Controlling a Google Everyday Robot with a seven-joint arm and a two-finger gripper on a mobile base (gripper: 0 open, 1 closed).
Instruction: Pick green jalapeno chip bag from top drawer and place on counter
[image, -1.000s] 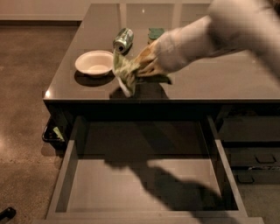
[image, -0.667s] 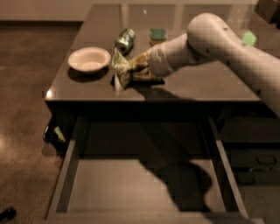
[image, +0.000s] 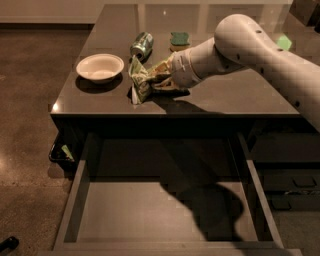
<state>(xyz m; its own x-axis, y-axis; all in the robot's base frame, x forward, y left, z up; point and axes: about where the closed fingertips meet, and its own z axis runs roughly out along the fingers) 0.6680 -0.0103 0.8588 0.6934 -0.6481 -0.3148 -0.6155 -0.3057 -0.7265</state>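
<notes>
The green jalapeno chip bag (image: 142, 80) is crinkled, light green and white, and its lower edge touches the counter (image: 225, 100) near the front middle. My gripper (image: 161, 79) is at the bag's right side, at the end of the white arm that comes in from the upper right, and is opening around the bag. The top drawer (image: 150, 212) stands pulled open below the counter's front edge, and its flat grey bottom holds nothing, with only the arm's shadow on it.
A white bowl (image: 100, 67) sits on the counter left of the bag. A green soda can (image: 141, 45) lies on its side just behind the bag. A green-topped sponge (image: 179, 39) lies further back. Narrower dark drawers (image: 290, 170) are to the right.
The arm has carried the chip bag lower, down onto the counter surface, with the view shifting slightly. The bag is still at the opening gripper.
</notes>
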